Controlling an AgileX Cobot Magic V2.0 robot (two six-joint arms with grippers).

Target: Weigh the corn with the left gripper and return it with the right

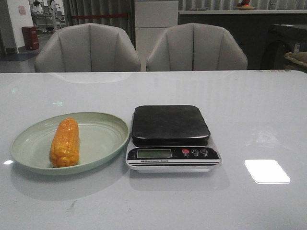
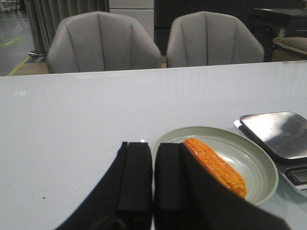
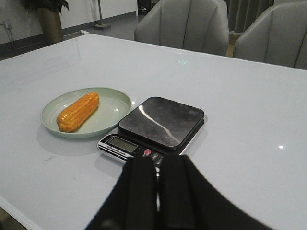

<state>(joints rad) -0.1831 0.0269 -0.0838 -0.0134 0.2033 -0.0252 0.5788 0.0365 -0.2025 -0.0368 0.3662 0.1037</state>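
Note:
The orange-yellow corn [image 1: 64, 142] lies lengthwise on the left half of a pale green plate [image 1: 103, 136] at the table's front left. A kitchen scale [image 1: 170, 124] with a dark bare platform stands just right of the plate. Neither gripper shows in the front view. In the left wrist view my left gripper [image 2: 153, 146] is shut and empty, well back from the plate [image 2: 254, 165], with the corn [image 2: 216, 165] partly behind one finger. In the right wrist view my right gripper [image 3: 157, 160] is shut and empty, well back from the scale [image 3: 160, 122]; the corn [image 3: 78, 111] lies beyond.
The scale's display [image 1: 154, 153] and its buttons [image 1: 194, 152] face the table's front edge. Two grey chairs [image 1: 88, 48] stand behind the white table [image 1: 249, 110]. A bright light patch [image 1: 266, 171] lies on the table right of the scale.

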